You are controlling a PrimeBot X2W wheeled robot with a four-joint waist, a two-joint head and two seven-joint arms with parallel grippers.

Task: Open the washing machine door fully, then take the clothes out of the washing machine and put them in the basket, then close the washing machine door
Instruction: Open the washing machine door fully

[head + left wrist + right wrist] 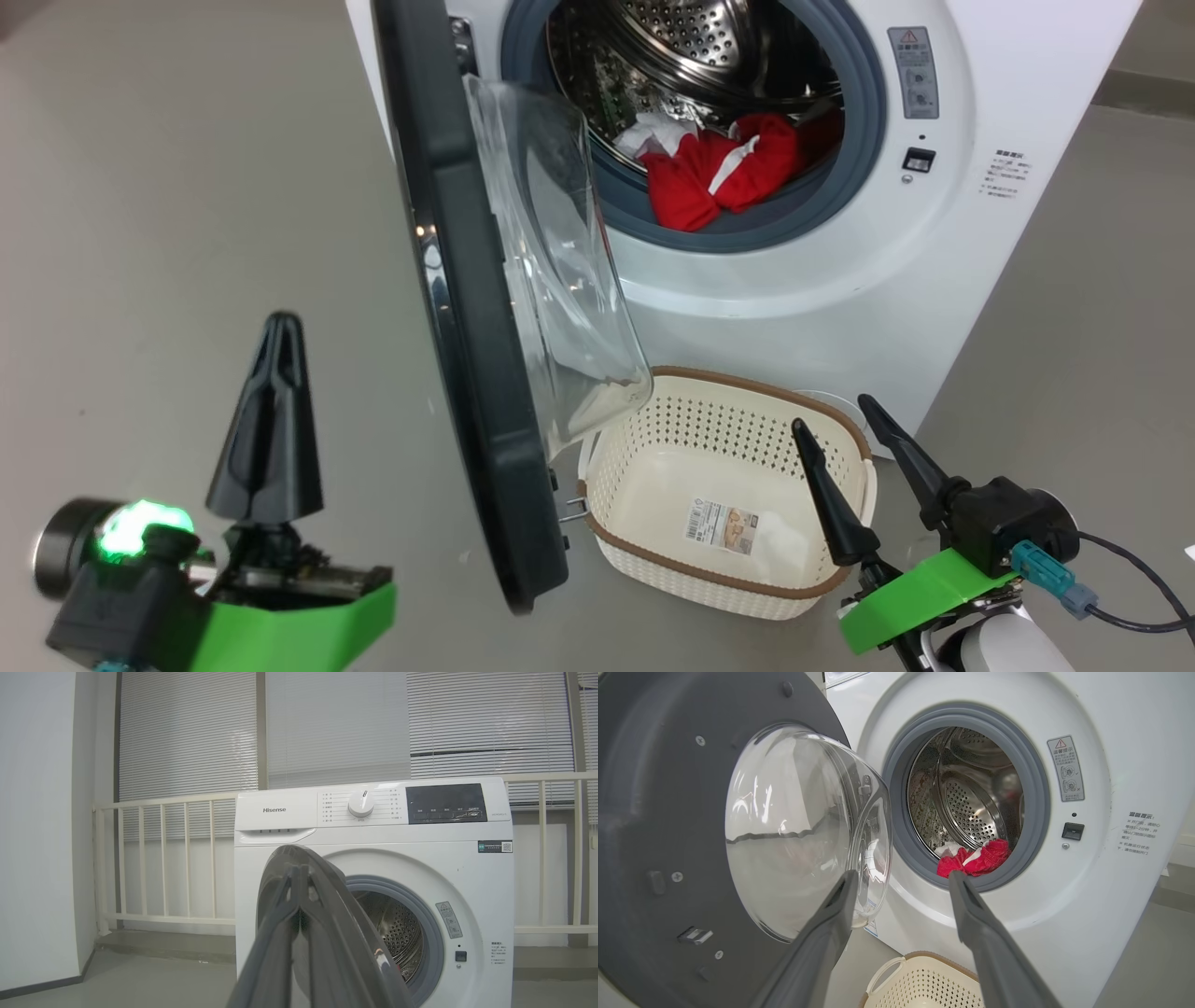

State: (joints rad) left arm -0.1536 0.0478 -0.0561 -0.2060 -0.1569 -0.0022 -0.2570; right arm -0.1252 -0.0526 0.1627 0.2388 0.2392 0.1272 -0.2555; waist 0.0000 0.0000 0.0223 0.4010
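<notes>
The white washing machine stands ahead with its door swung out, edge-on toward me, glass bowl facing the drum. Red and white clothes lie at the drum's front lip; the right wrist view shows the clothes too. The cream basket sits on the floor below the opening, empty but for a sticker. My left gripper is shut, empty, left of the door's outer face. My right gripper is open over the basket's right side. In the left wrist view the left gripper points at the door's edge.
Grey floor spreads to the left of the door. Behind the machine run a white railing and blinds; a white wall stands at the left. A cable trails from my right wrist.
</notes>
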